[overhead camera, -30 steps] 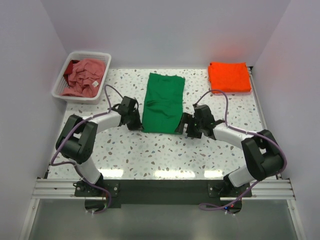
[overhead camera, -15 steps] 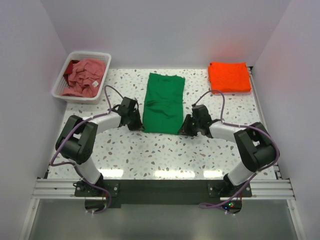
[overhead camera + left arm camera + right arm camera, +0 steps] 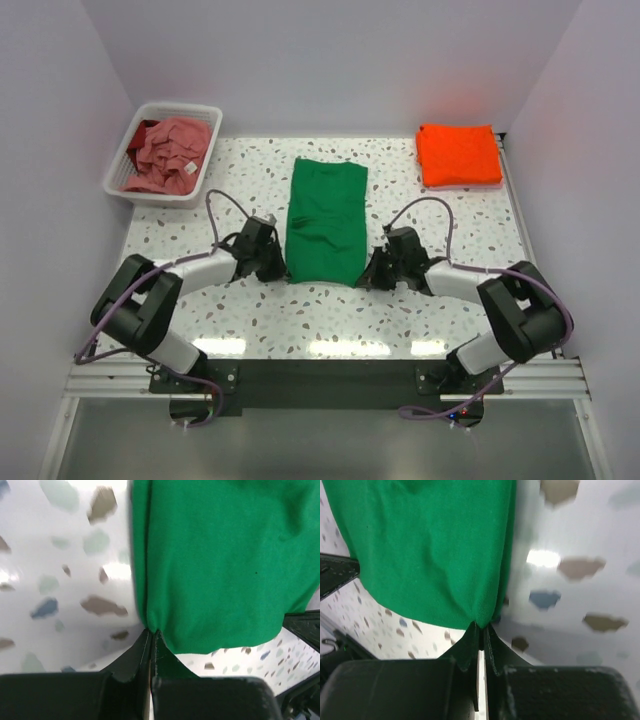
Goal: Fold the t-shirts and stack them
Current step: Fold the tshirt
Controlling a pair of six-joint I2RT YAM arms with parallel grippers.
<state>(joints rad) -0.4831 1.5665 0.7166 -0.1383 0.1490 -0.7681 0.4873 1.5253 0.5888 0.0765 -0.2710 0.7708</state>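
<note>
Green shirt point(image 3: 326, 220): near corners pinched by left gripper point(image 3: 274, 262) and right gripper point(image 3: 376, 270); drag evenly toward the robot, keeping hem taut.

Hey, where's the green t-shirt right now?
Top view: the green t-shirt lies centred on the speckled table, its near corners pinched by the left claw and right claw.

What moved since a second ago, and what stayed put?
The left pincer and right pincer, both pinching the green t-shirt's near corners, pulled back toward the robot and dragged the shirt nearer. The orange t-shirt and the pink t-shirt in the basket stayed put.
</note>
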